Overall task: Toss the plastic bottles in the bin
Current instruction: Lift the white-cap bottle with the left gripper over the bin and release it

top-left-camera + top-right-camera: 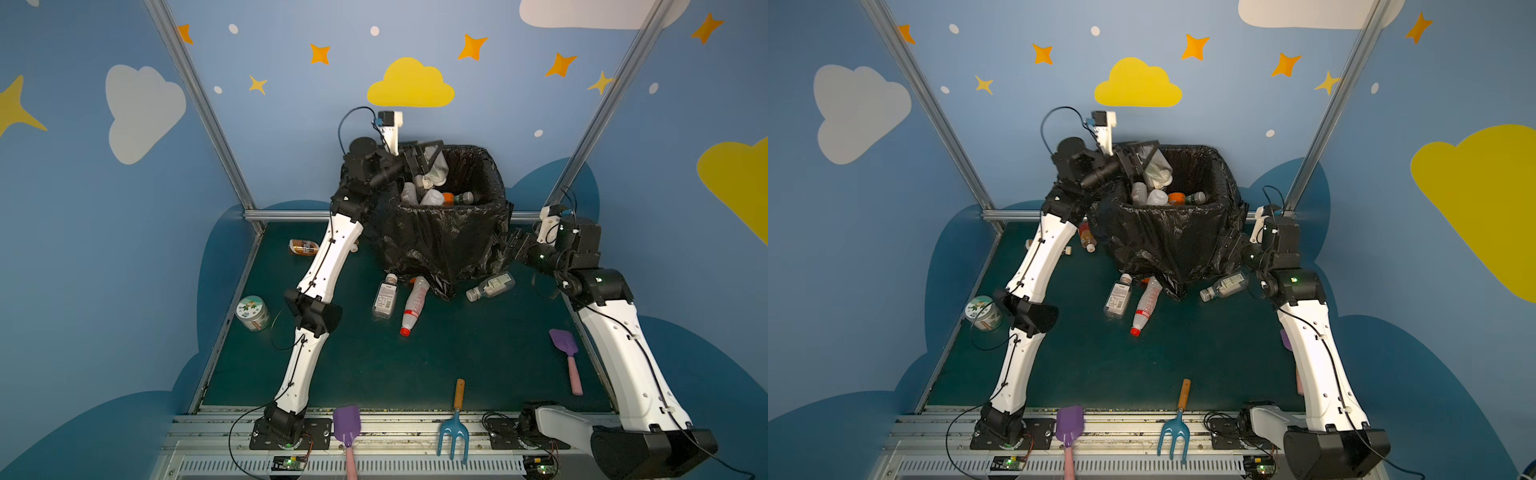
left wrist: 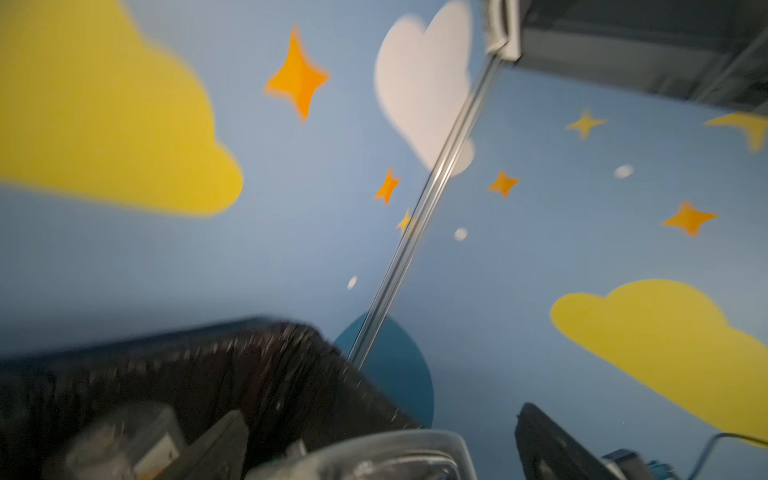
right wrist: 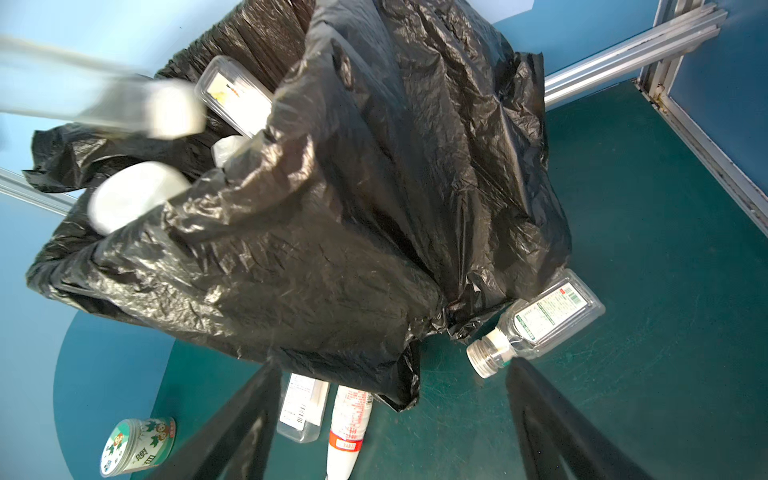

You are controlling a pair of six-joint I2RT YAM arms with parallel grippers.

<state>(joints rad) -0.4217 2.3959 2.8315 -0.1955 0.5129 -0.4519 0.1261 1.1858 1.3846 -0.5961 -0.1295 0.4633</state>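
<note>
The bin (image 1: 444,245), lined with a black bag, stands at the back of the green floor and holds several plastic bottles (image 1: 432,195). My left gripper (image 1: 426,156) hangs over the bin's back left corner with its jaws wide open. A clear bottle (image 2: 374,457) sits loosely between the jaws, tilted down into the bin's mouth (image 1: 437,169). My right gripper (image 3: 392,436) is open and empty, low beside the bin's right side (image 1: 515,246). A clear green-labelled bottle (image 1: 490,286) lies near it. A square clear bottle (image 1: 384,297) and a red-labelled bottle (image 1: 415,305) lie before the bin.
A brown bottle (image 1: 303,247) lies behind the left arm, and an orange bottle (image 1: 1087,237) lies by the bin's left side. A squat jar (image 1: 252,312) stands at the left edge. Two purple shovels (image 1: 347,428) (image 1: 565,353) and a blue rake (image 1: 455,432) lie near the front.
</note>
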